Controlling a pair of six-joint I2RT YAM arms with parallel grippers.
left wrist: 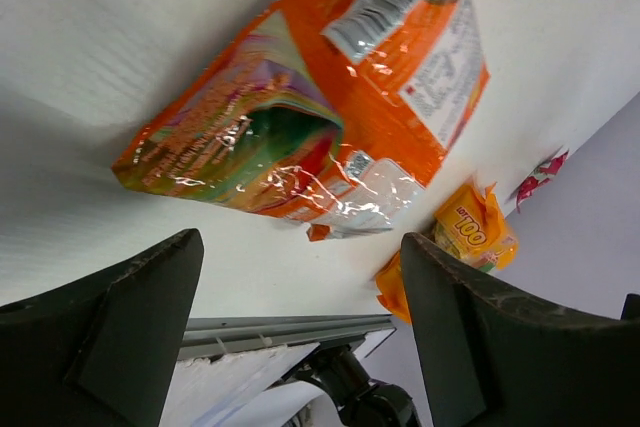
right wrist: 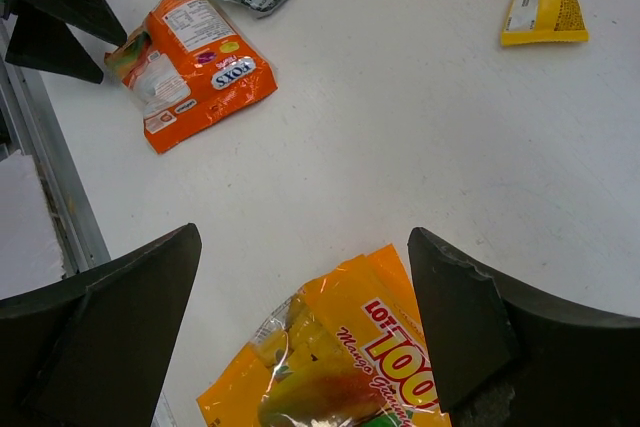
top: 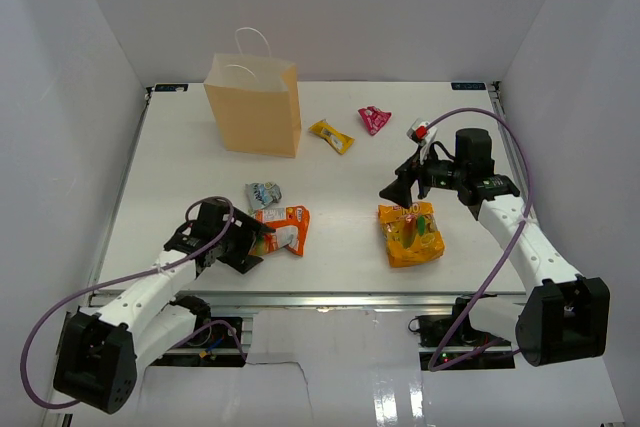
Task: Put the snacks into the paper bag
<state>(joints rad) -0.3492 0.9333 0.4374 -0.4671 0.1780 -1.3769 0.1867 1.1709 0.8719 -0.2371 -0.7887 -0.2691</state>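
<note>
Paper bag (top: 253, 112) upright; snacks (top: 410, 235) on table (top: 340, 182)

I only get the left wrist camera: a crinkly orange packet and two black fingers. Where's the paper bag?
Observer: The tall tan paper bag stands upright at the table's far side, beyond your orange-white pouch.
Operator: Any snacks beside it?
Observer: A small yellow wrapper lies just right of the bag.
Operator: What's the other arm doing?
Observer: The right arm's fingers hang open above the large orange-yellow chip bag, holding nothing.
</note>
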